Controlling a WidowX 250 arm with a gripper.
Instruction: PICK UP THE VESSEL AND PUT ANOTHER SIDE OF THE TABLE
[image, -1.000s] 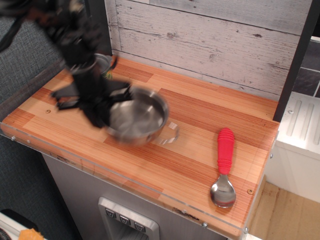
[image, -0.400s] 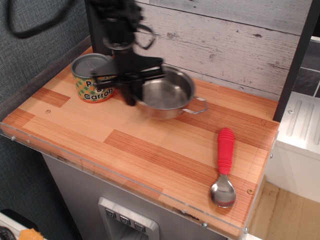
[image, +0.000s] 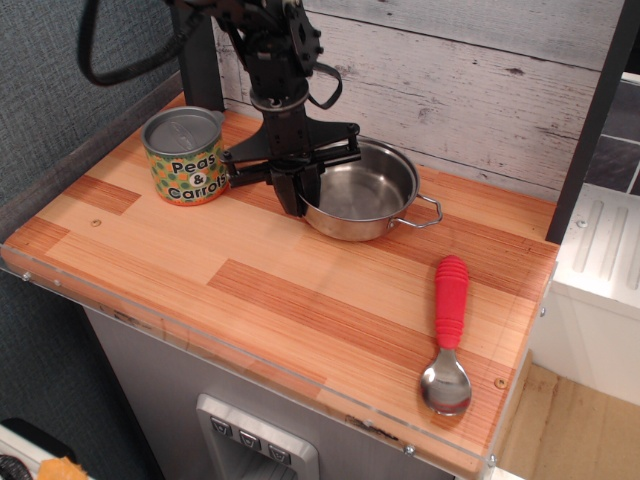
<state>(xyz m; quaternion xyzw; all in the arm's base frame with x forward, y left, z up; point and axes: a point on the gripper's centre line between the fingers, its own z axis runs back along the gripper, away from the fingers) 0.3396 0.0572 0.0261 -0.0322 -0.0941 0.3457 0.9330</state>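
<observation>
The black claw (image: 299, 188) is closed on the left rim of the shallow shiny steel pot (image: 362, 190), near the striped wooden table's (image: 300, 300) back.

Bare planks of the table (image: 300, 300) span the front half, open from 6 to 9 o'clock. The Peas & Carrots can (image: 184, 156) blocks 10 o'clock, the vessel (image: 362, 190) and gripper (image: 297, 195) 12 o'clock, the red-handled spoon (image: 449, 335) 4 o'clock.
</observation>
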